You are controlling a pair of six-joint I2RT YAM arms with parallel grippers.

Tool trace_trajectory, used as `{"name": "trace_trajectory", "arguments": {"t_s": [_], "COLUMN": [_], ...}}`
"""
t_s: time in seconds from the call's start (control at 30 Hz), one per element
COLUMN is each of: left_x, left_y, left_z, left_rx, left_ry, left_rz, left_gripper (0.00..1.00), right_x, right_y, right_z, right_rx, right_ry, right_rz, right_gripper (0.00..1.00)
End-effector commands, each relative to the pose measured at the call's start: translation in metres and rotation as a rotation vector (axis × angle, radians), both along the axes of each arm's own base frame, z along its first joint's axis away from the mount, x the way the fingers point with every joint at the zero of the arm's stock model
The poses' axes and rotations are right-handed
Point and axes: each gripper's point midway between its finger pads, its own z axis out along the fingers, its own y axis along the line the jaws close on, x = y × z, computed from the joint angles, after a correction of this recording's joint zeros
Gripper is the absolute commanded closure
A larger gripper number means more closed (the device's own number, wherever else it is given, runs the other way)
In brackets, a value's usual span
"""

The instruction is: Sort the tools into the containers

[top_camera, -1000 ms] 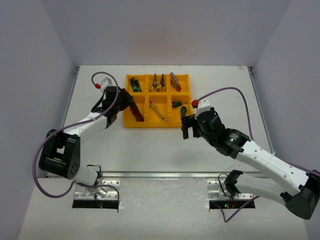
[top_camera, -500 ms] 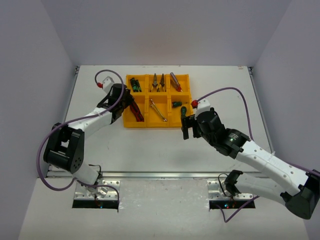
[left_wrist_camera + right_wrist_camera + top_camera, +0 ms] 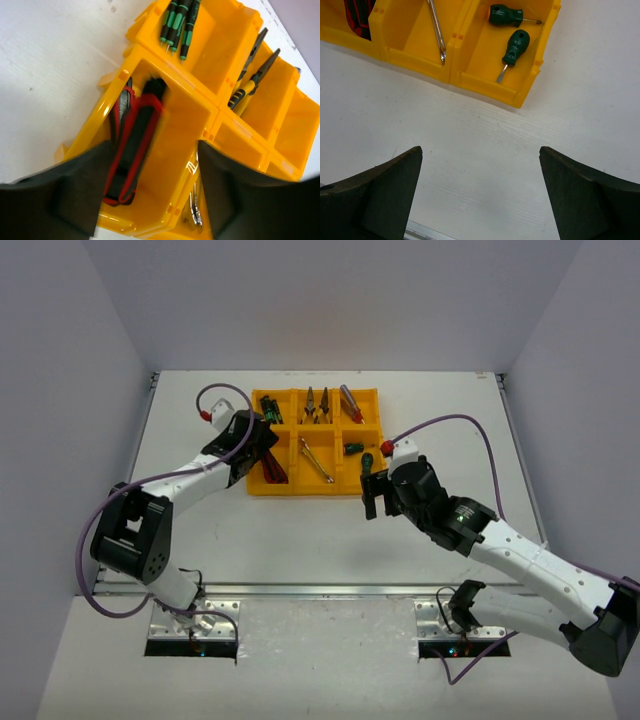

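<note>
The yellow tray (image 3: 300,488) holds all the tools I can see. My left gripper (image 3: 262,446) hangs open over its near-left compartment. In the left wrist view my left gripper (image 3: 152,150) has its jaws wide apart. Red-black utility knives (image 3: 131,150) lie in that compartment close to the left finger (image 3: 75,190). Slim dark green drivers (image 3: 177,25) and yellow-handled pliers (image 3: 247,80) fill the far compartments. A silver wrench (image 3: 436,30) lies in the near-middle compartment. Two green screwdrivers (image 3: 514,47) lie in the near-right one. My right gripper (image 3: 480,150) is open and empty above bare table in front of the tray (image 3: 485,85).
Red- and purple-handled screwdrivers (image 3: 350,402) lie in the far-right compartment. White walls enclose the table on the left, right and back. Purple cables loop from both arms; the right one (image 3: 470,425) arcs over the table right of the tray.
My left gripper has opened wider over the tray's near-left compartment, where the utility knives now lie between open jaws. The right arm has not moved.
</note>
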Motion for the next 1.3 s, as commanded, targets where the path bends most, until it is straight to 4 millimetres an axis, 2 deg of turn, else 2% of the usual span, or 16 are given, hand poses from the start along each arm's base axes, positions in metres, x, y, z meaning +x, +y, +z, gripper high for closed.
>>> {"name": "trace_trajectory", "arguments": {"t_s": [0.0,0.07,0.17,0.27,0.33,0.43,0.53,0.63,0.73,0.83,0.9,0.97,1.03,1.1,1.17,1.27], "left_x": [0.013,0.016,0.017,0.01,0.004,-0.014,-0.037,-0.063,-0.088,-0.11,-0.126,-0.134,-0.146,-0.154,-0.164,-0.172], "left_y": [0.003,0.005,0.006,0.008,0.013,0.023,0.033,0.046,0.058,0.074,0.084,0.089,0.1,0.109,0.115,0.117], "left_z": [0.033,0.046,0.069,0.107,0.125,0.151,0.159,0.172,0.195,0.201,0.214,0.204,0.217,0.207,0.216,0.207], "left_rx": [-0.003,0.004,0.015,0.03,0.073,0.151,0.237,0.293,0.371,0.458,0.467,0.51,0.522,0.535,0.511,0.492], "left_ry": [-0.066,-0.09,-0.121,-0.19,-0.206,-0.186,-0.12,-0.096,-0.141,-0.164,-0.239,-0.26,-0.349,-0.362,-0.43,-0.477], "left_rz": [0.05,0.055,0.044,0.017,-0.001,-0.041,-0.092,-0.114,-0.164,-0.183,-0.155,-0.169,-0.12,-0.087,-0.04,-0.03], "left_gripper": [0.18,0.11,0.07,0.04,0.01,0.0,0.0,0.0,0.0,0.0,0.0,0.0,0.0,0.0,0.0,0.0], "right_x": [0.005,0.005,0.005,0.006,0.009,0.012,0.014,0.009,0.002,-0.009,-0.016,-0.023,-0.03,-0.037,-0.044,-0.05], "right_y": [0.0,0.001,0.001,-0.002,-0.005,-0.021,-0.037,-0.052,-0.069,-0.092,-0.108,-0.121,-0.134,-0.144,-0.151,-0.151], "right_z": [0.017,0.018,0.018,0.017,0.022,0.033,0.049,0.062,0.078,0.097,0.102,0.11,0.116,0.121,0.127,0.12], "right_rx": [0.035,0.037,0.034,0.007,-0.005,-0.03,-0.054,-0.092,-0.094,-0.086,-0.111,-0.119,-0.13,-0.112,-0.056,-0.032], "right_ry": [-0.044,-0.044,-0.041,-0.034,-0.039,-0.043,-0.07,-0.081,-0.117,-0.164,-0.169,-0.186,-0.206,-0.228,-0.262,-0.285], "right_rz": [-0.014,-0.012,-0.009,-0.015,-0.026,-0.077,-0.133,-0.163,-0.204,-0.269,-0.309,-0.341,-0.371,-0.396,-0.409,-0.365], "right_gripper": [0.01,0.01,0.01,0.01,0.01,0.01,0.01,0.01,0.01,0.01,0.01,0.01,0.01,0.01,0.01,0.01]}}
